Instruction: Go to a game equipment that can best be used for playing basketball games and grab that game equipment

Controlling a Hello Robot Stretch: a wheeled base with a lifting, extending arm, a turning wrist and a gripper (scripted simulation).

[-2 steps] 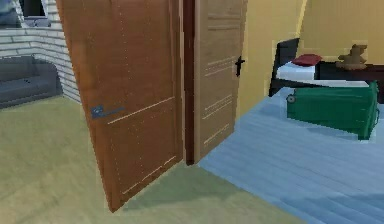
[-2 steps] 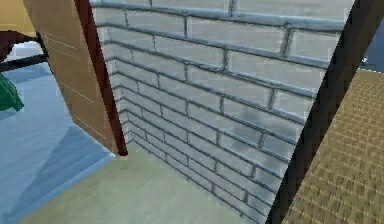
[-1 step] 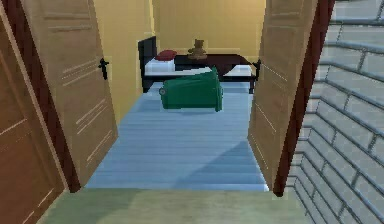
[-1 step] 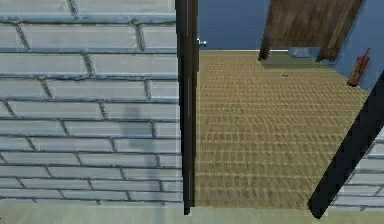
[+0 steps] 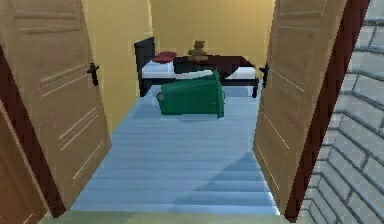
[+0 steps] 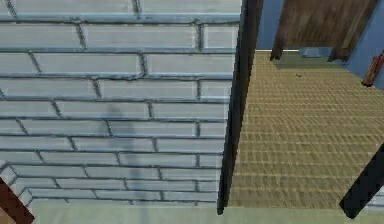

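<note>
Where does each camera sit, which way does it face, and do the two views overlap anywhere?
Forward view: on the robot, facing ahead and somewhat down, through open doors onto a blue floor, a green bin and a bed; no robot body shows.
Arm side view: on the robot's body, facing out sideways at a brick wall, a dark frame edge and tan carpet beyond; no robot body made out.
Shared: likely the brick wall, at the forward view's right and the arm side view's left.
</note>
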